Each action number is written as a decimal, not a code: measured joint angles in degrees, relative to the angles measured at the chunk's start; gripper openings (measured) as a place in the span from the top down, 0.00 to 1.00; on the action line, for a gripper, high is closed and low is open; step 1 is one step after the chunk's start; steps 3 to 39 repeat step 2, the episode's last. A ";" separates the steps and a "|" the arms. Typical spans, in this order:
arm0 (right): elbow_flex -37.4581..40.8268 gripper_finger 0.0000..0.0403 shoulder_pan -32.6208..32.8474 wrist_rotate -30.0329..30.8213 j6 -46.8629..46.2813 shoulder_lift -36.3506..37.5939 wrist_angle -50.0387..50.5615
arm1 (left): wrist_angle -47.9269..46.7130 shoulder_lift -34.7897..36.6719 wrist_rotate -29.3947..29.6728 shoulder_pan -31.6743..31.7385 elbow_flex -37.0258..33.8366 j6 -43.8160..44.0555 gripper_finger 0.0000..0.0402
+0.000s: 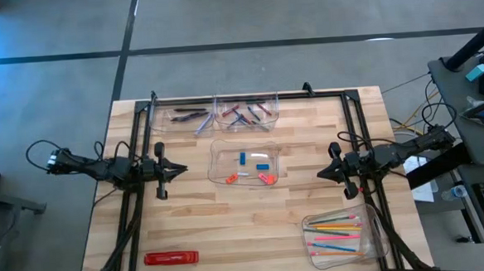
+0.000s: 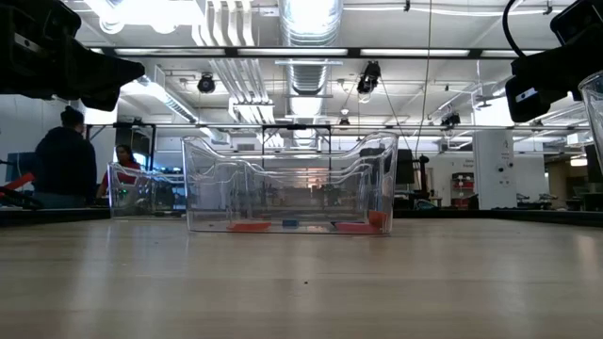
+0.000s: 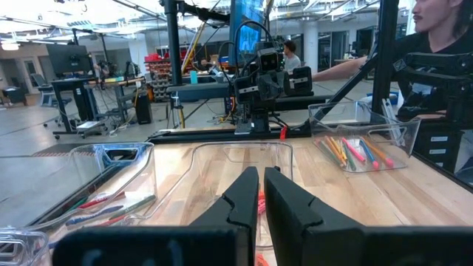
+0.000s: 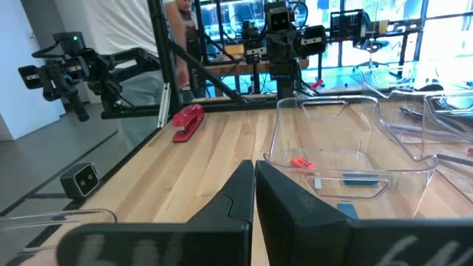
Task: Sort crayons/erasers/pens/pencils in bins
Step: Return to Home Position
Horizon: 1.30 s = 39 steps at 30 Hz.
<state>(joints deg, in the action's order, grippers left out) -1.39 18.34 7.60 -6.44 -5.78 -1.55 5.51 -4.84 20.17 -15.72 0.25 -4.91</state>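
High view: the slatted wooden surface (image 1: 230, 219) carried four clear, round-cornered plastic bins. The centre bin (image 1: 243, 163) held small blue and pink-red erasers (image 1: 265, 178). Two bins at the far edge held dark pens (image 1: 189, 116) and stubby crayons (image 1: 245, 114). The near-right bin (image 1: 338, 234) held long thin pencils (image 1: 334, 228). A red stapler (image 1: 171, 258) lay near-left. The left gripper (image 1: 180, 167) and right gripper (image 1: 322, 174) flanked the centre bin, apart from it, jaws pressed together and empty.

Low view: the centre bin stood upright, erasers on its floor.

Left wrist view: dark jaws met, pointing at the centre bin.

Right wrist view: jaws likewise closed.
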 joint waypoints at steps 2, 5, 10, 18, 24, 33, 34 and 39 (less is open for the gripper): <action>0.00 0.98 0.00 -0.01 -0.01 0.00 0.00 | -0.01 0.00 0.01 -0.01 0.00 0.00 0.97; 0.00 0.98 0.00 -0.01 -0.01 0.00 0.00 | -0.01 0.00 0.01 -0.01 0.00 0.00 0.97; 0.00 0.98 0.00 -0.01 -0.01 0.00 0.00 | -0.01 0.00 0.01 -0.01 0.00 0.00 0.97; 0.00 0.98 0.00 -0.01 -0.01 0.00 0.00 | -0.01 0.00 0.01 -0.01 0.00 0.00 0.97; 0.00 0.98 0.00 -0.01 -0.01 0.00 0.00 | -0.01 0.00 0.01 -0.01 0.00 0.00 0.97; 0.00 0.98 0.00 -0.01 -0.01 0.00 0.00 | -0.01 0.00 0.01 -0.01 0.00 0.00 0.97; 0.00 0.98 0.00 -0.01 -0.01 0.00 0.00 | -0.01 0.00 0.01 -0.01 0.00 0.00 0.97; 0.00 0.98 0.00 -0.01 -0.01 0.00 0.00 | -0.01 0.00 0.01 -0.01 0.00 0.00 0.97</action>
